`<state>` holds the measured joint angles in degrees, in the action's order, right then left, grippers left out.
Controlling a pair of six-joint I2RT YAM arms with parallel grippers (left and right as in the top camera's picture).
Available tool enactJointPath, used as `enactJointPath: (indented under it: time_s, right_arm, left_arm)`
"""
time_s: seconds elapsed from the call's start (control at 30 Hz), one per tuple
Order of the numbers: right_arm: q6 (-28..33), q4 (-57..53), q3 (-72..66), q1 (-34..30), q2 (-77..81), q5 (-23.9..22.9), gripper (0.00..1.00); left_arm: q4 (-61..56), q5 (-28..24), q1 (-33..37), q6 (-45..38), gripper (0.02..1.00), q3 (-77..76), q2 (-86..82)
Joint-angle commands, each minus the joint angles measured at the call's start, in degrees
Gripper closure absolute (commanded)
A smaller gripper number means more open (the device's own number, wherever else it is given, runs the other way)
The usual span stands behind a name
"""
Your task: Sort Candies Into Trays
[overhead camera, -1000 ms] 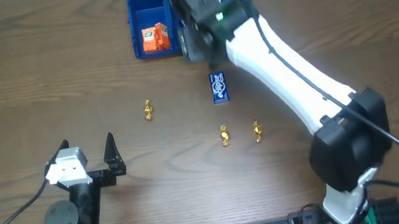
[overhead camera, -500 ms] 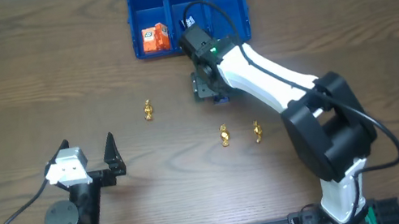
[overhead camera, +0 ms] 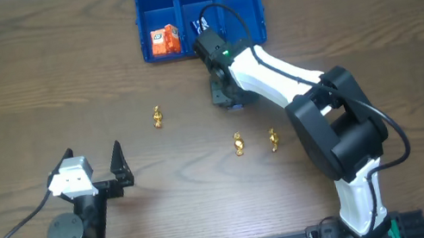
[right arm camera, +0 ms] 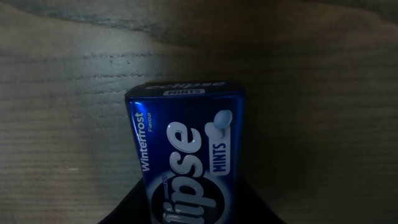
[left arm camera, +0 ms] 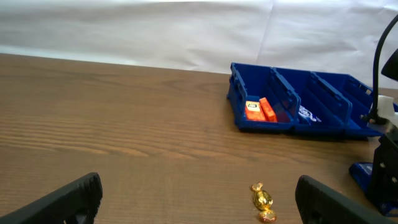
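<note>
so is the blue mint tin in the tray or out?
Out: the mint tin lies on the table under the right claw, short of the tray.

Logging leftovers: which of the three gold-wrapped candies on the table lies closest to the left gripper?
The lone gold candy, set apart to the left; the middle gold candy and right gold candy lie paired farther away.

Dark wood-grain table (overhead camera: 29, 72) beneath a plain white backdrop (left arm camera: 137, 31).
</note>
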<state>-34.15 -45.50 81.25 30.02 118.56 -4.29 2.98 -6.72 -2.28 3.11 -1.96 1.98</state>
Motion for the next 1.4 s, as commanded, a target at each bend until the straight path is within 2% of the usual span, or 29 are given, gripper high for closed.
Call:
enactJointPath:
  time_s: [0.03, 0.2, 0.33, 0.4, 0.63, 0.77, 1.03, 1.4]
  right_arm:
    - [-0.1, -0.2, 0.0, 0.1, -1.1, -0.1, 0.776]
    - [1.8, -2.2, 2.1, -0.6, -13.7, -3.2, 0.781]
    - [5.8, -10.6, 13.2, -3.4, -14.8, -3.9, 0.781]
    - [7.6, -11.5, 18.0, -4.1, -14.3, -4.2, 0.781]
    - [11.0, -12.2, 37.8, -5.0, -2.6, -4.7, 0.770]
    - [11.6, -11.7, 44.8, -5.0, 6.0, -4.6, 0.770]
    - [11.5, -8.1, 45.9, -5.0, 16.0, -4.6, 0.770]
    - [10.4, -7.1, 45.9, -4.2, 17.0, -3.6, 0.691]
  left_arm:
    - [1.2, -0.3, 0.3, -0.4, 0.020, 1.5, -0.4]
    - [1.2, -0.3, 0.3, -0.4, 0.020, 1.5, -0.4]
    - [1.2, -0.3, 0.3, -0.4, 0.020, 1.5, -0.4]
    - [1.2, -0.3, 0.3, -0.4, 0.020, 1.5, -0.4]
    - [1.2, -0.3, 0.3, -0.4, 0.023, 1.5, -0.4]
    - [1.2, -0.4, 0.3, -0.4, 0.023, 1.5, -0.4]
    - [1.2, -0.3, 0.3, -0.4, 0.020, 1.5, -0.4]
    - [1.2, -0.4, 0.3, -0.4, 0.020, 1.5, -0.4]
